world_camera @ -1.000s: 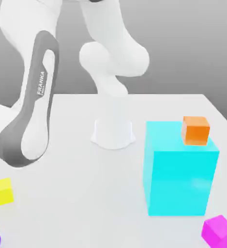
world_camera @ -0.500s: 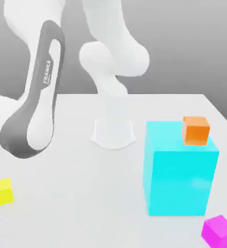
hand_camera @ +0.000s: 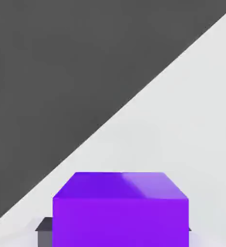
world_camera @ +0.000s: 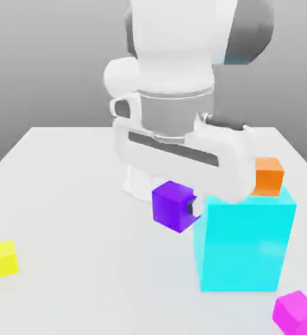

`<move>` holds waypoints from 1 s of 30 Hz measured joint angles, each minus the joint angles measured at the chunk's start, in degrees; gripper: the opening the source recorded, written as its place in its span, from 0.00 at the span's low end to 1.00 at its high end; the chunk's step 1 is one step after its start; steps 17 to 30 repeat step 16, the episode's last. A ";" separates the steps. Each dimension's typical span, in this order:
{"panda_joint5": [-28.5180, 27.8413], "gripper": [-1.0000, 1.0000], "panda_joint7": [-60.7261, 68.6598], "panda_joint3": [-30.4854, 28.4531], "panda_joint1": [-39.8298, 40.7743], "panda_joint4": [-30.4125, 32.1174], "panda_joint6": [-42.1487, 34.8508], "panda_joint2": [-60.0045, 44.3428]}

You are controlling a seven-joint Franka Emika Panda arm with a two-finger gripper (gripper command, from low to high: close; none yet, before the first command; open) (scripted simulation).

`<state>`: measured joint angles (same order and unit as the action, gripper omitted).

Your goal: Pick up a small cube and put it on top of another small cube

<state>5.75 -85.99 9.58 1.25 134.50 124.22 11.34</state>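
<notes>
Purple cube, mid-frame, is clamped in your gripper and carried; next, lower it squarely onto another small cube.

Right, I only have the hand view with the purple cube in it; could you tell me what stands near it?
Observer: A big cyan block stands just to the exterior view's right of the purple cube.
Operator: Anything on that block?
Observer: An orange cube sits on its top, near a front corner.
Operator: Other small cubes?
Observer: A yellow cube and a magenta cube rest on the table.
</notes>
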 joint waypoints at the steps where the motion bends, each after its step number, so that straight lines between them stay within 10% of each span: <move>1: 0.34 0.00 0.37 0.94 -1.15 0.74 -1.21 1.95; 12: 3.92 0.00 3.33 9.20 -11.24 11.40 -2.77 14.05; 13: 4.03 1.00 3.35 9.52 -11.26 12.58 -0.95 13.39; 30: 4.03 1.00 3.35 9.52 -11.26 12.58 -0.95 13.39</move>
